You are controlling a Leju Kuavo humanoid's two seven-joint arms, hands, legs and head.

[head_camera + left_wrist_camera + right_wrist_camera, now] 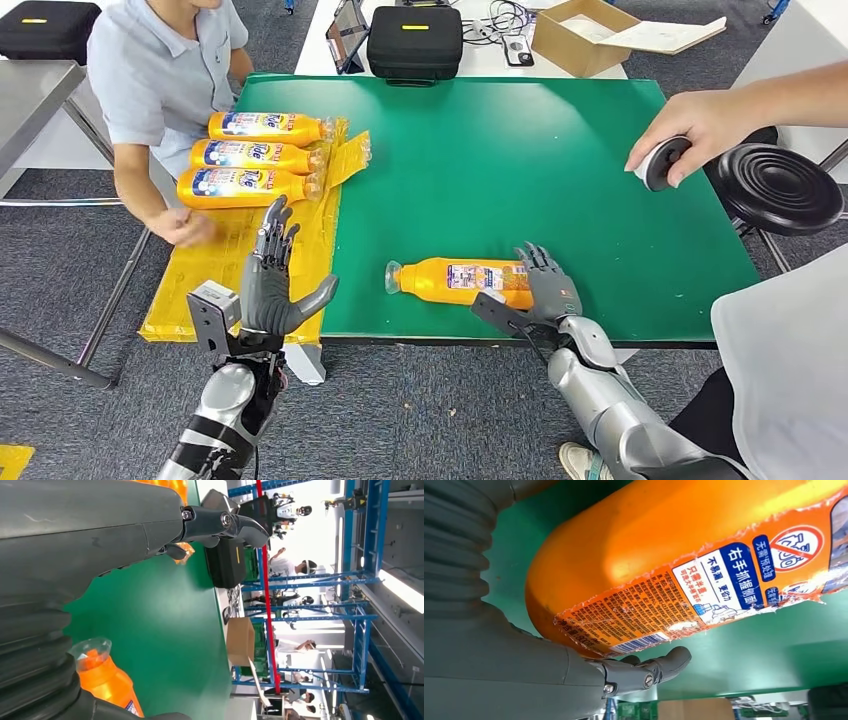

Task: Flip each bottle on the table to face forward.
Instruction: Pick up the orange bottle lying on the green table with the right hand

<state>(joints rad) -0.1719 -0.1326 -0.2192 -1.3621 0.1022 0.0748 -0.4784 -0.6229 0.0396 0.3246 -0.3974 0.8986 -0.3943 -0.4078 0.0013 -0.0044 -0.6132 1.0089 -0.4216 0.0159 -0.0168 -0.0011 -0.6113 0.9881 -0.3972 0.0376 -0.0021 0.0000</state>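
Green table (560,180), glossy orange bottle (450,281)

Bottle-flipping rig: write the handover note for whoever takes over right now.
Left hand: open, raised near the table's front-left edge, holding nothing.
Right hand: on the base end of the lone orange bottle; a closed grip is not evident.
That bottle lies on the green table, back label up, not yet flipped.
Three bottles lie front label up on the yellow sheet.
Left: flip the lone bottle.
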